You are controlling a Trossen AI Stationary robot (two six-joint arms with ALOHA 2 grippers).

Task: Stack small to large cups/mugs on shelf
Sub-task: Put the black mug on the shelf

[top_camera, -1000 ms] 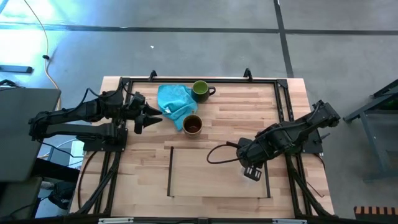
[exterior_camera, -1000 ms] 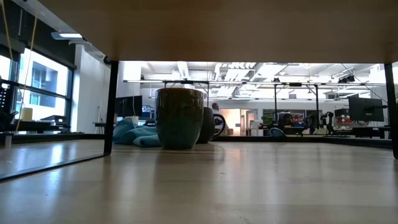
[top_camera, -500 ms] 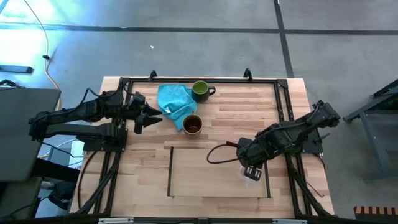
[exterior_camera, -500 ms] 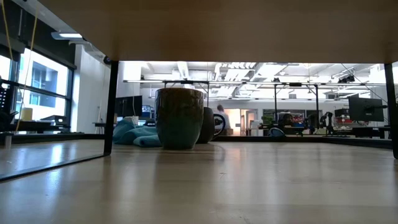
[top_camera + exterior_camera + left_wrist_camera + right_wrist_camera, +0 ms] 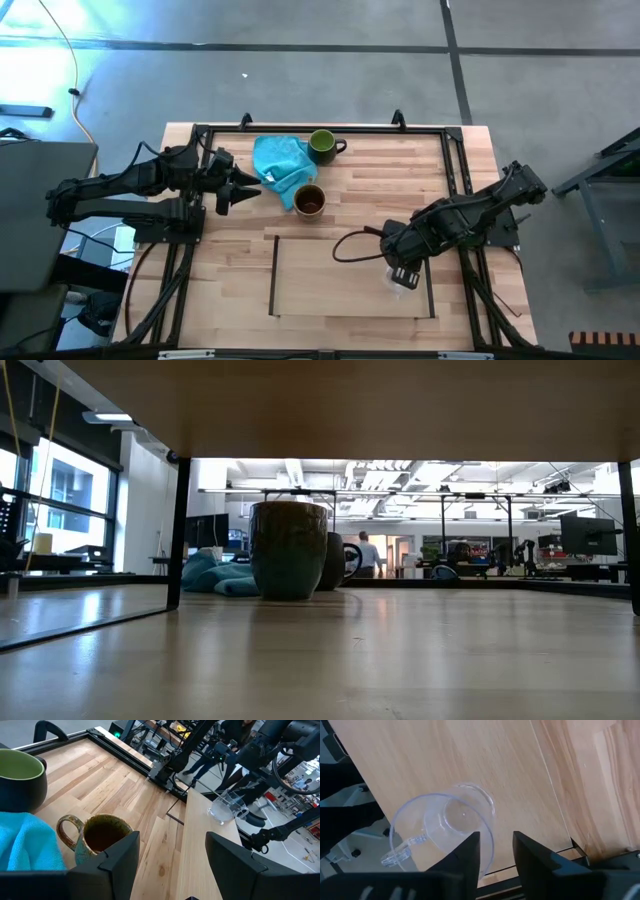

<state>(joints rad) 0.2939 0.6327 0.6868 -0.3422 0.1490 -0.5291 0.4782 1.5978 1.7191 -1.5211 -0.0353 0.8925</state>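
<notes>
A clear glass cup (image 5: 402, 283) stands on the pale wooden shelf (image 5: 340, 285) near its right rail. My right gripper (image 5: 496, 850) points down over it, open, with the cup's wall between its fingers. The brown mug (image 5: 310, 200) stands on the table beyond the shelf, beside a turquoise cloth (image 5: 280, 165). The green mug (image 5: 322, 145) stands farther back. My left gripper (image 5: 243, 190) hovers open at the table's left, pointing toward the brown mug (image 5: 102, 835), touching nothing. My right gripper comes from above with one finger (image 5: 467, 852) inside the glass cup and the other outside, the rim (image 5: 491, 840) in the gap between them. Whether either finger touches the wall cannot be told. The cup's base rests on the shelf.
The shelf is a raised board on thin dark legs (image 5: 178, 530). A black cable (image 5: 350, 245) loops over its far right part. Dark frame rails (image 5: 300, 128) run along the table's far and side edges. A person walks in the room behind.
My right gripper's fingers have spread apart over the glass cup, without the hand moving. The cup has stayed on the shelf.
</notes>
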